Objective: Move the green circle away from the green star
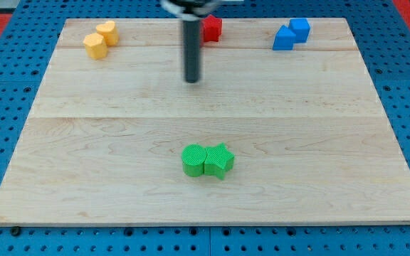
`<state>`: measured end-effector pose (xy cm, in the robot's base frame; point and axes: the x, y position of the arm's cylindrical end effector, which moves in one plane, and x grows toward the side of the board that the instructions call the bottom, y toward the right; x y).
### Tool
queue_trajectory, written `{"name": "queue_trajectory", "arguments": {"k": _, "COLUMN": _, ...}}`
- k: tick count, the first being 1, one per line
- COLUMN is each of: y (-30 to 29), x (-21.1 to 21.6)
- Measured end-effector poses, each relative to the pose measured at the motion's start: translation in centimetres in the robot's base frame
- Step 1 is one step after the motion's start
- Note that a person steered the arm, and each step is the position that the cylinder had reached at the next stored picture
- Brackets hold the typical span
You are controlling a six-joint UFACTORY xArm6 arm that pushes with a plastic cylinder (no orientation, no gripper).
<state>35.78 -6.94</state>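
The green circle [193,159] sits on the wooden board [105,142] toward the view's bottom centre. The green star [219,161] is right beside it on the view's right, touching it. My tip [192,79] is at the end of the dark rod in the upper middle of the board, well above both green blocks and apart from them.
A red block [212,28] sits near the top edge, just right of the rod. Two yellow blocks [100,39] are at the top left. Two blue blocks [291,34] are at the top right. The board lies on a blue perforated surface.
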Motion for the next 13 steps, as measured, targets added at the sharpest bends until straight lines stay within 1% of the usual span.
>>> {"name": "queue_trajectory", "arguments": {"k": 1, "y": -8.3, "x": 1.0}}
{"name": "queue_trajectory", "arguments": {"k": 2, "y": -11.6, "x": 1.6}}
{"name": "queue_trajectory", "arguments": {"k": 3, "y": -9.2, "x": 1.7}}
{"name": "queue_trajectory", "arguments": {"k": 4, "y": 1.1, "x": 4.1}}
{"name": "queue_trajectory", "arguments": {"k": 5, "y": 11.3, "x": 9.3}}
{"name": "queue_trajectory", "arguments": {"k": 6, "y": 15.8, "x": 14.0}}
{"name": "queue_trajectory", "arguments": {"k": 7, "y": 16.2, "x": 21.0}}
{"name": "queue_trajectory", "arguments": {"k": 8, "y": 10.1, "x": 22.3}}
{"name": "queue_trajectory", "arguments": {"k": 9, "y": 7.6, "x": 21.6}}
{"name": "queue_trajectory", "arguments": {"k": 10, "y": 7.8, "x": 19.5}}
{"name": "queue_trajectory", "arguments": {"k": 11, "y": 5.9, "x": 17.8}}
{"name": "queue_trajectory", "arguments": {"k": 13, "y": 2.8, "x": 16.6}}
